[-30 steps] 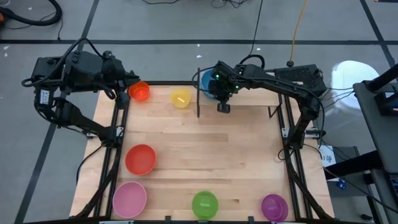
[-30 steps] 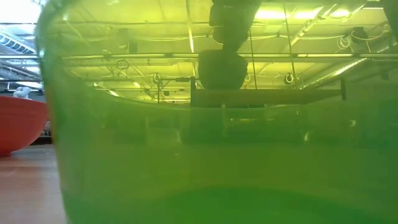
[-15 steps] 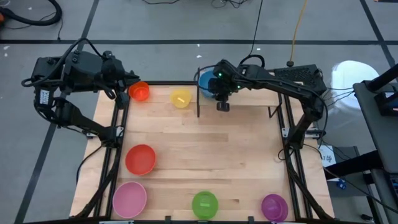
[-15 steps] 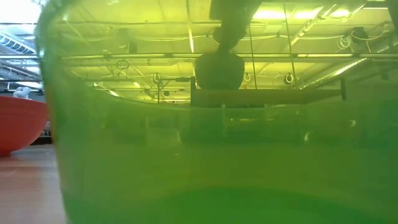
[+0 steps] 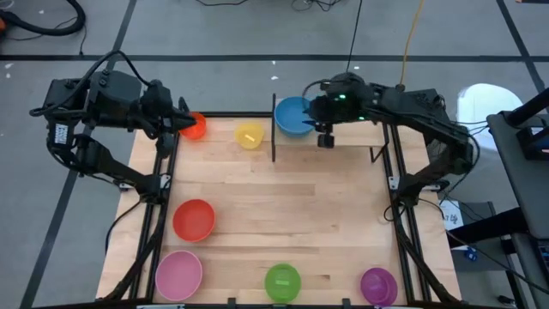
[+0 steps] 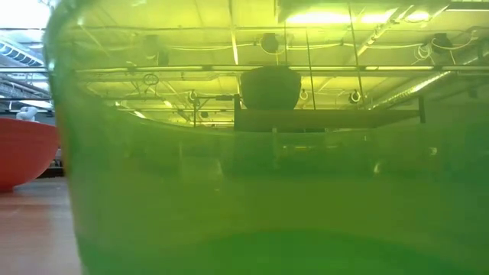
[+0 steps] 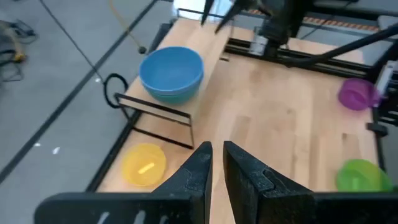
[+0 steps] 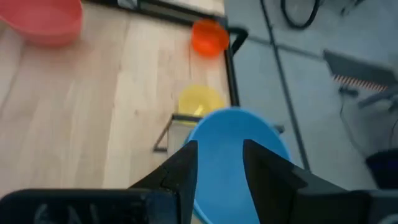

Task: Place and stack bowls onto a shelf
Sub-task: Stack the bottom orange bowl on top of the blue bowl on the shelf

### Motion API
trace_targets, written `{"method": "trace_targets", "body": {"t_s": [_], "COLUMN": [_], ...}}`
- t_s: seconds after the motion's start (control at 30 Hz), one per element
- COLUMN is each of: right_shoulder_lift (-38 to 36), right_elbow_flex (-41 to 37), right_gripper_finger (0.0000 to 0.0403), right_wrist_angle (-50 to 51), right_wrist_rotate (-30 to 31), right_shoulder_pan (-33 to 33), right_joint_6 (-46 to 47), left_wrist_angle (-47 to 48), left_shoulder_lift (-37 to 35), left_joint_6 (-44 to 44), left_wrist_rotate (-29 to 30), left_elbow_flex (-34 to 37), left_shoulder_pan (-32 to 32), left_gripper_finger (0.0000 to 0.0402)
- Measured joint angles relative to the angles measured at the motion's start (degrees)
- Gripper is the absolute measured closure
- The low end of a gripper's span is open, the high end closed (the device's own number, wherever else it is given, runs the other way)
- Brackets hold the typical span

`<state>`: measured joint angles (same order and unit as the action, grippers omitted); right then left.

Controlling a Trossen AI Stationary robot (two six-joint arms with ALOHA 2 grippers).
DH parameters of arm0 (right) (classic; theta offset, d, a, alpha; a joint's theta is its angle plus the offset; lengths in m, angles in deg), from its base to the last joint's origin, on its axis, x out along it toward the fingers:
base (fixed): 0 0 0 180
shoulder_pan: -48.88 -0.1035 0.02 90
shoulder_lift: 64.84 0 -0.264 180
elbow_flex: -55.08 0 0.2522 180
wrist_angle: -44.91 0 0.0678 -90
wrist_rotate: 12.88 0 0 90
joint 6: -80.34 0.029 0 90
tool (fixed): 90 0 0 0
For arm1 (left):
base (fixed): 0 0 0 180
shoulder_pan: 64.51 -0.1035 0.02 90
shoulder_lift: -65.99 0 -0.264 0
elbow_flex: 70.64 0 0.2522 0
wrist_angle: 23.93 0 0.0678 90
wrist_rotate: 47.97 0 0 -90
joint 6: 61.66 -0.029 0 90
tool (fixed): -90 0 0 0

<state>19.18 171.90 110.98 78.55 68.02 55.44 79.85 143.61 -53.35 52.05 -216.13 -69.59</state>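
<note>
The blue bowl (image 5: 292,115) stands upright on the left end of the shelf (image 5: 343,136), a small wood board on black supports at the table's far edge. In the low view the bowl (image 6: 267,87) shows dark on the shelf board (image 6: 328,119). My right gripper (image 5: 312,113) hangs just right of and above the bowl. It is open (image 8: 221,163) with nothing between its fingers, and the bowl (image 8: 236,134) lies just ahead of them. My left gripper (image 5: 183,120) waits at the far left beside the orange bowl (image 5: 196,129), its fingers (image 7: 216,155) a narrow gap apart and holding nothing.
A yellow bowl (image 5: 249,136) sits left of the shelf. Red (image 5: 194,219) and pink (image 5: 178,275) bowls stand along the left side. Green (image 5: 282,281) and purple (image 5: 378,285) bowls stand at the near edge. The green bowl (image 6: 229,191) fills the low view.
My right gripper has let go of the blue bowl, then risen and drawn back toward the table's right edge. The bowl stays where it was on the shelf. My left gripper has turned a little where it waits.
</note>
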Motion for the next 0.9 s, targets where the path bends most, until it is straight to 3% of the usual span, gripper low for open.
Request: {"method": "trace_targets", "body": {"t_s": [0.4, 0.53, 0.77, 0.9], "right_shoulder_lift": [-11.7, -14.6, -18.3, -19.7], "right_elbow_flex": [0.0, 0.0, 0.0, 0.0], "right_gripper_finger": [0.0284, 0.0284, 0.0284, 0.0284], "right_wrist_angle": [-0.6, -0.6, -0.6, -0.6], "right_wrist_rotate": [0.0, 0.0, 0.0, 0.0], "right_shoulder_pan": [-4.0, -4.6, -4.7, -4.7], "right_joint_6": [0.1, 0.1, 0.2, 0.2], "left_wrist_angle": [0.1, 0.0, -0.1, 0.0], "left_shoulder_lift": [-0.2, -0.4, -0.5, -0.8], "left_joint_6": [10.0, 11.7, 18.8, 27.8], "left_wrist_rotate": [-1.0, -2.2, -2.6, -4.3], "left_elbow_flex": [1.7, 5.6, 15.7, 23.5], "left_shoulder_pan": [2.4, 5.2, 12.0, 15.7], "left_gripper_finger": [0.0364, 0.0395, 0.0398, 0.0395]}}
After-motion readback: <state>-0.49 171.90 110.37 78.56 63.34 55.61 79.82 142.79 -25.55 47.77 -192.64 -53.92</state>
